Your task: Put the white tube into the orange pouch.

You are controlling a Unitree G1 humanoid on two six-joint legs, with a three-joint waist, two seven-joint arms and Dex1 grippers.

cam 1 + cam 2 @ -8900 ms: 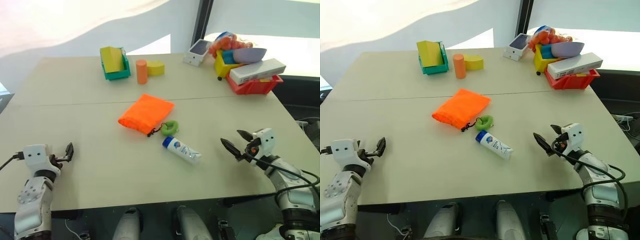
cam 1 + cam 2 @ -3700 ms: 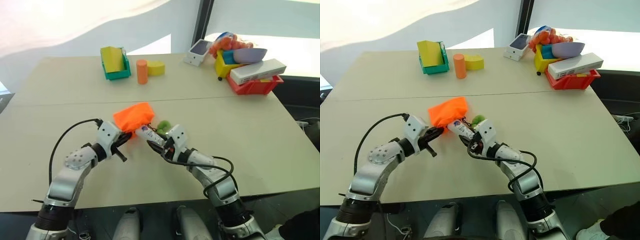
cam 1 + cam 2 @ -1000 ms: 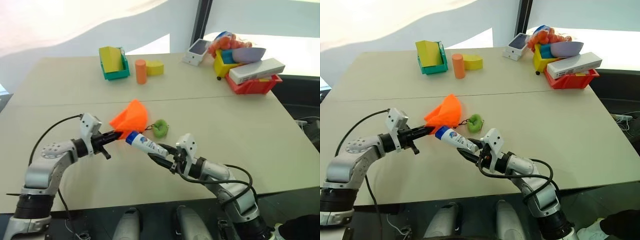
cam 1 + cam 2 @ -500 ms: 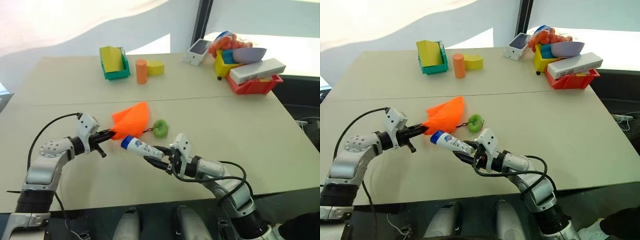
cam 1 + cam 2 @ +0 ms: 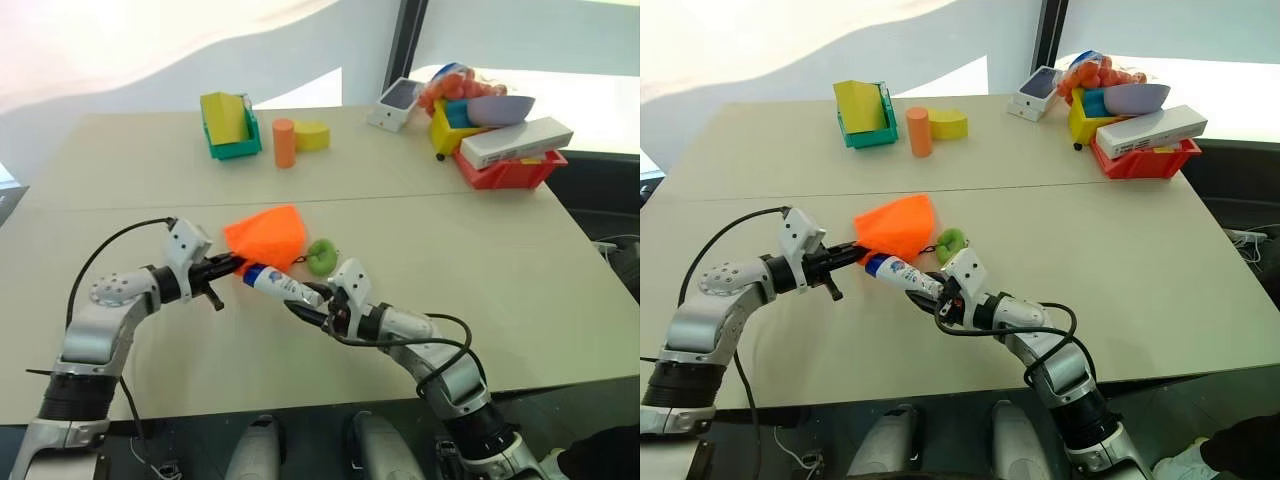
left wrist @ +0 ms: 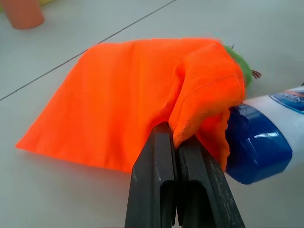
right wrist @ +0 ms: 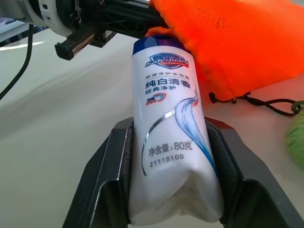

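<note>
The limp orange pouch [image 5: 268, 233] is pinched at its mouth hem by the clenched left gripper [image 6: 176, 142]. The white tube [image 7: 172, 137], light and yielding, is clasped at its crimped tail by the right gripper [image 7: 171, 209]; its blue cap is presented at the opening.

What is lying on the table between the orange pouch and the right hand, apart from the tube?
The green ring on the pouch's cord lies between the pouch and the right hand, beside the tube; the left eye view shows it.
</note>
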